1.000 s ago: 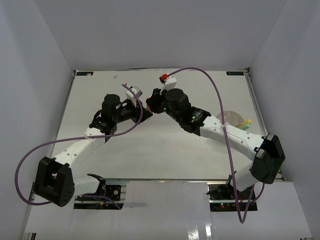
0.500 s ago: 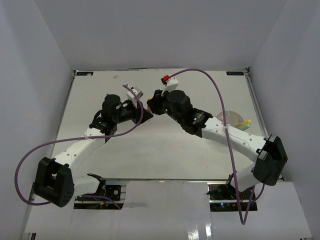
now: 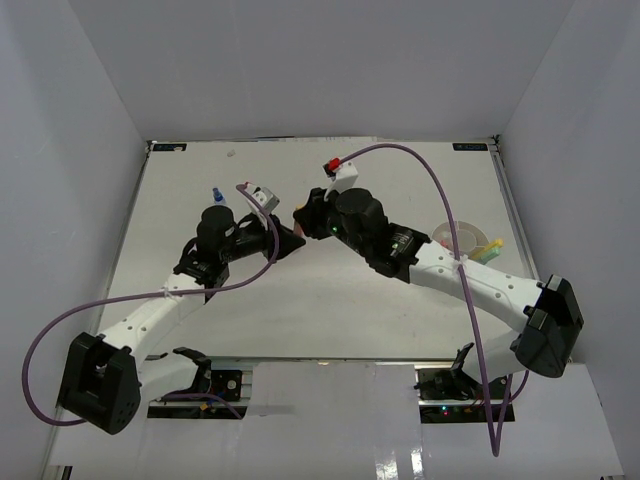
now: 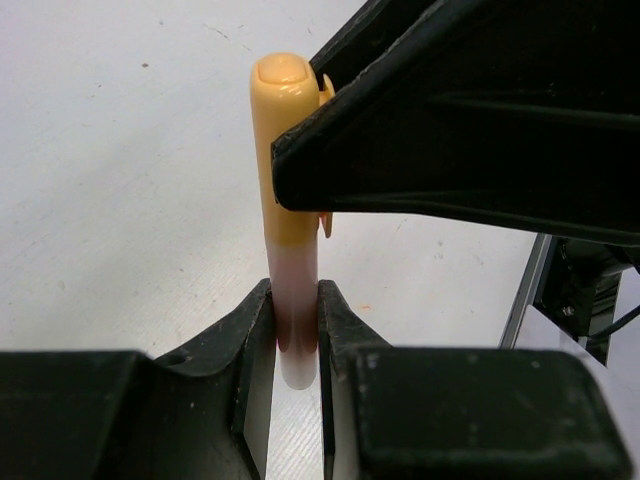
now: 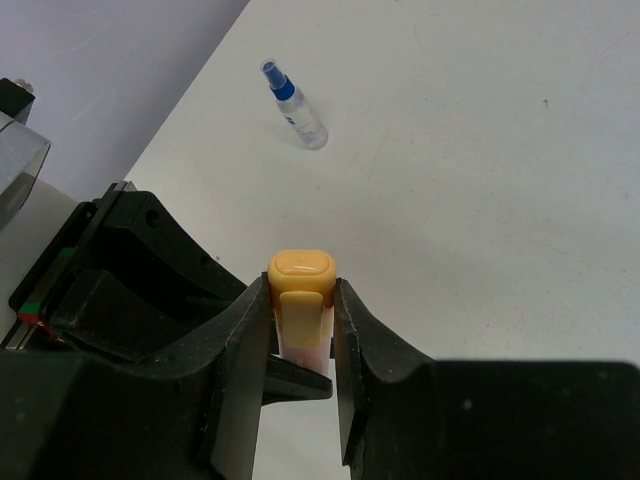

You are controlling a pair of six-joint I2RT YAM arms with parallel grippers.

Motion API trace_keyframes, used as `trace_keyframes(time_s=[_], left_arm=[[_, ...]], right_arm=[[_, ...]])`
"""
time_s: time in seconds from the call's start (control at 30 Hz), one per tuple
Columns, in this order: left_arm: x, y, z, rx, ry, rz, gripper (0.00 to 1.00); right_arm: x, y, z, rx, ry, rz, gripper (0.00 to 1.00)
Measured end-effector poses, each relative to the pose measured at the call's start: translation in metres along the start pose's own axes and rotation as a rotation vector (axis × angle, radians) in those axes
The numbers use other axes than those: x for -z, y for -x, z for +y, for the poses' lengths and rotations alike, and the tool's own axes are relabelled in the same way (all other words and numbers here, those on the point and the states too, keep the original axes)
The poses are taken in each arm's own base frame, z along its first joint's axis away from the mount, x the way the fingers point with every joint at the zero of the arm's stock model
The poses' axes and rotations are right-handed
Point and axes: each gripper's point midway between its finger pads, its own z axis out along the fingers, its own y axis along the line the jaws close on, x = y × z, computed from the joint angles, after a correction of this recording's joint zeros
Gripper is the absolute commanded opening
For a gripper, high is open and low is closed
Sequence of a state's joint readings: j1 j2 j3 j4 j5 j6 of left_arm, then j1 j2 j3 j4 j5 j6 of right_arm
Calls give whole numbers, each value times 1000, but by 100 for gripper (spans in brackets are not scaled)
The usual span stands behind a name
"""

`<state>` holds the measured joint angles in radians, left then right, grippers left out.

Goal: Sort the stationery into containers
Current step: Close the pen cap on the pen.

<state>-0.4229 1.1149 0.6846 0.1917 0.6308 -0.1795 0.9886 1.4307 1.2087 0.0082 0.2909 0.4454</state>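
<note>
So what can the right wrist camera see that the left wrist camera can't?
Only the right wrist view shows the blue-capped bottle on the table. Both wrist views show the pale lower barrel of the pen, pinched in the left end effector. Both show the pen's orange cap, clamped by the right end effector, above the white table.

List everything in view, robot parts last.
marker: 1, orange cap and pale body, held between both arms
bottle: 1, clear with blue cap, far left of table
tub: 1, white, right side of table
pens: count unclear, yellow and green, in the tub
table: 1, white
cables: 2, purple, one per arm
left arm: black and white, jaws shut on marker body
right arm: black and white, jaws shut on marker cap
</note>
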Motion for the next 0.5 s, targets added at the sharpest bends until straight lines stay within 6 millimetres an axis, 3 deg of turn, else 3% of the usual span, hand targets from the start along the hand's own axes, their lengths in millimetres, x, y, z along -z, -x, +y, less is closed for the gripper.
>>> trace_keyframes(time_s=[0.1, 0.13, 0.17, 0.23, 0.37, 0.5], left_arm=[[-1, -13, -3, 12, -6, 11, 17], [-1, -18, -4, 18, -7, 20, 21], [-2, -21, -5, 21, -7, 27, 32], [-3, -24, -8, 18, -10, 34, 39], [-8, -10, -19, -36, -31, -15, 53], [-8, -8, -22, -50, -37, -22, 64]], right_arm=[[1, -10, -3, -16, -4, 10, 8], [2, -14, -4, -20, -7, 18, 8], [2, -17, -5, -20, -10, 26, 8], [2, -19, -6, -26, -20, 28, 8], [5, -40, -10, -13, -36, 90, 8], [5, -43, -16, -10, -65, 95, 8]])
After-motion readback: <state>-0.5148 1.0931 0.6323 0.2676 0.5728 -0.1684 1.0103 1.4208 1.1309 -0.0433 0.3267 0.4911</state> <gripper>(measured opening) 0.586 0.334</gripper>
